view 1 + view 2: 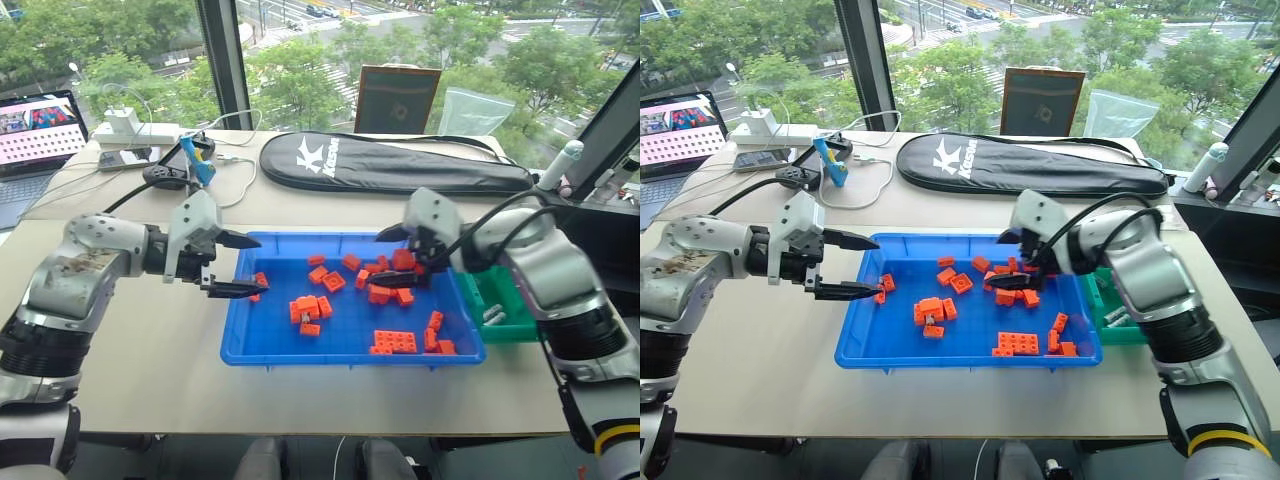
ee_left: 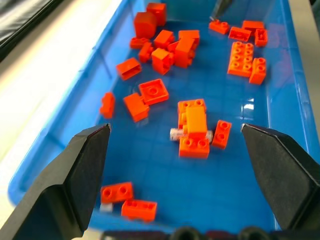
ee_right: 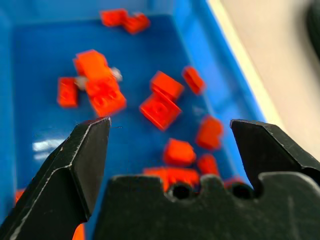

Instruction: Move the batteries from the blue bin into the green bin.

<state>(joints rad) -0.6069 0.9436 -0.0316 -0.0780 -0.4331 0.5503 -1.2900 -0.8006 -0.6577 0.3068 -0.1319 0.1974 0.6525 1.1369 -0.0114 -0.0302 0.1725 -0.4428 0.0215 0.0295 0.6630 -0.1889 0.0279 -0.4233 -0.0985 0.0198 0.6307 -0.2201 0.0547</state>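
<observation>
Left wrist view is showing 2 silvery batteries (image 2: 176, 133) lying under orange bricks (image 2: 195, 125) in the blue bin (image 1: 245, 345). Both the left gripper (image 1: 243, 266) and the right gripper (image 1: 400, 257) are standing wide and empty. Some batteries are already lying in the green bin (image 1: 515, 330), so the next move is calling for a careful reach between the bricks.

Racket cover (image 1: 395, 162): bore a white "K" logo and the brand word "Kason", just legible, at its end nearer the laptop (image 1: 35, 140).
Laptop screen: nothing readable.
</observation>
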